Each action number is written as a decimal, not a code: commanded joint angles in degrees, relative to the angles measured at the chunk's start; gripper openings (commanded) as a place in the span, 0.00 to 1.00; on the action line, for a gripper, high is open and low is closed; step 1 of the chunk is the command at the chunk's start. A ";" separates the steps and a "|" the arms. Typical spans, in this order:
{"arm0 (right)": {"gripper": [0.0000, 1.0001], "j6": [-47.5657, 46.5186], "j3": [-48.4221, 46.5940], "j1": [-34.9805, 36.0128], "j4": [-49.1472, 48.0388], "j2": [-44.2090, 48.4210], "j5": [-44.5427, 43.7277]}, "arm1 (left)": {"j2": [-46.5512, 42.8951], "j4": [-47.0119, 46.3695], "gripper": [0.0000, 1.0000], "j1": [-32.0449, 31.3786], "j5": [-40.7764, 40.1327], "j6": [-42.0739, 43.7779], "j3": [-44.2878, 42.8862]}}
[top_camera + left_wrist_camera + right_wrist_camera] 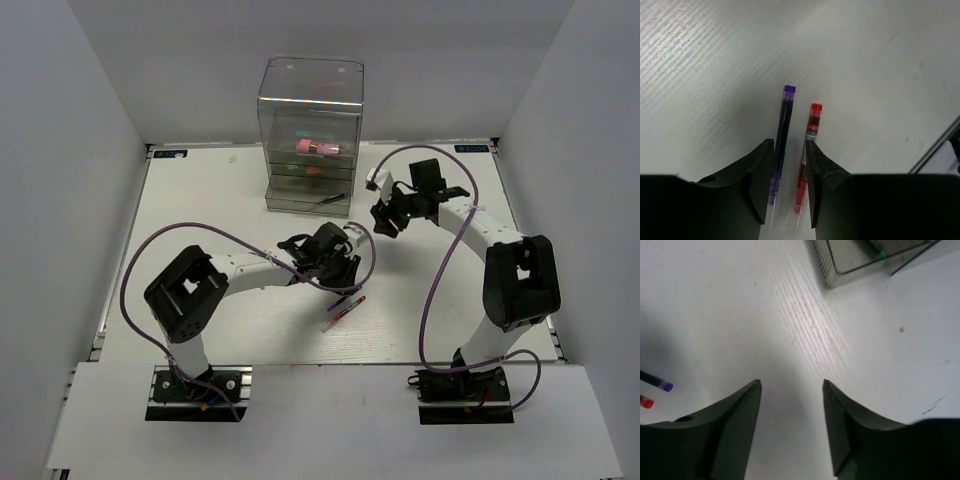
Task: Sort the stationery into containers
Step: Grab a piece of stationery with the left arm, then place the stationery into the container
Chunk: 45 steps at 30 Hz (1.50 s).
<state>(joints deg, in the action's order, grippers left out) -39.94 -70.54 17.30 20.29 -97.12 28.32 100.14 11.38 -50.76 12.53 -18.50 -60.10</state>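
Note:
A dark purple-capped pen (782,130) and a red pen (812,125) lie side by side on the white table; in the top view they lie together (342,312). My left gripper (789,142) is open and hangs over them, with both pens between its fingers. It also shows in the top view (340,275). The clear cabinet (310,135) stands at the back and holds a pink block (318,148) and other coloured pieces. A thin dark pen (335,198) lies at its base. My right gripper (792,382) is open and empty over bare table, right of the cabinet's front.
The cabinet's lower corner (860,260) with a green-tipped piece (881,255) shows at the top of the right wrist view. Both pens' capped ends (665,386) show at that view's left edge. Purple cables loop over both arms.

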 commanded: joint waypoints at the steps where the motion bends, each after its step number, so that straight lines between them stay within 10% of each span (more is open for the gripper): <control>1: 0.62 1.18 2.60 -1.21 -2.28 3.95 2.97 | 1.28 3.73 0.43 -1.36 -5.67 1.45 -4.06; 15: 0.74 0.83 10.68 -4.03 -2.72 10.02 6.31 | 10.07 12.00 0.37 -5.66 -16.75 1.98 -10.04; 18: 0.90 0.13 12.00 -4.21 -3.06 11.34 6.40 | 11.21 13.14 0.30 -6.37 -18.15 1.46 -10.04; 24: 0.90 -0.40 15.96 -4.47 -6.06 14.59 4.56 | 11.31 13.41 0.02 -5.23 -21.59 -1.53 -9.00; 30: 0.90 -1.89 17.10 -4.82 -3.59 13.18 3.85 | 8.58 9.45 0.00 -0.31 -22.73 -2.94 -10.29; 38: 0.70 -2.16 19.83 -5.17 -4.91 15.03 4.38 | 5.25 4.01 0.00 8.57 -21.77 -15.92 -16.10; 43: 0.03 -4.09 19.83 -4.91 -2.81 14.42 6.49 | 5.24 0.31 0.00 13.13 -18.43 -26.83 -19.70; 45: 0.00 -4.88 20.09 -4.91 -2.54 14.68 6.31 | 5.86 -0.21 0.00 14.63 -17.11 -33.05 -20.32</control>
<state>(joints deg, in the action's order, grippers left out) -43.35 -50.74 12.43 16.99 -83.99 32.82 109.75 13.96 -37.60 -7.40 -40.58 -77.73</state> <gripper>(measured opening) 0.016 0.187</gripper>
